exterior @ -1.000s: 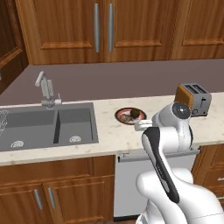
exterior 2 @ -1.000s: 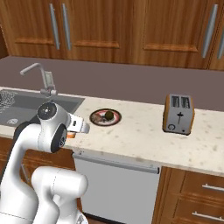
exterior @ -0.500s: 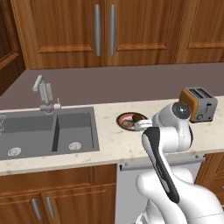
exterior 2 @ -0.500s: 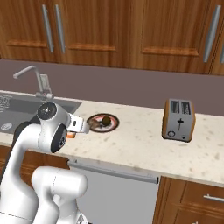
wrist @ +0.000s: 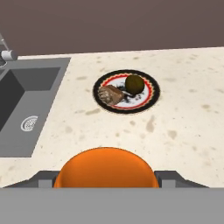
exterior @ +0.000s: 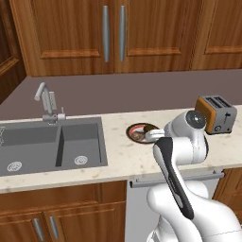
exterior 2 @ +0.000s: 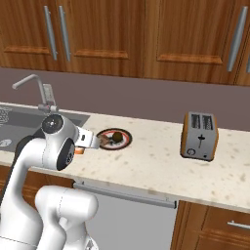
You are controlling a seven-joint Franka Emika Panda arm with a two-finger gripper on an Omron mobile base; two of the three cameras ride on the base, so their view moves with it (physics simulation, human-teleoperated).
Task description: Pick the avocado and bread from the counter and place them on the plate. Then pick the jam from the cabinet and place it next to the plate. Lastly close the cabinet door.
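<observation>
The plate (wrist: 153,89) with its red and black rim lies on the speckled counter (wrist: 183,127) beside the sink. On it sit the dark green avocado (wrist: 134,82) and the brown lumpy bread (wrist: 110,95), side by side. My gripper (wrist: 107,177) hovers over the counter's front edge, short of the plate, shut on a round orange-topped jam (wrist: 107,168). From the right base view the jam (exterior 2: 79,151) peeks out under my hand, left of the plate (exterior 2: 125,142). The cabinet (exterior: 113,33) with its two long silver handles hangs above the counter.
A grey double sink (exterior: 52,146) with a faucet (exterior: 45,99) lies left of the plate. A toaster (exterior 2: 199,135) stands on the counter to the right. Bare counter stretches between plate and toaster. A dishwasher front (exterior: 142,198) sits under the counter.
The whole scene has slid a little in both base views, so the base has driven. The arm keeps its pose, still holding the jam; plate, avocado and bread lie unmoved.
</observation>
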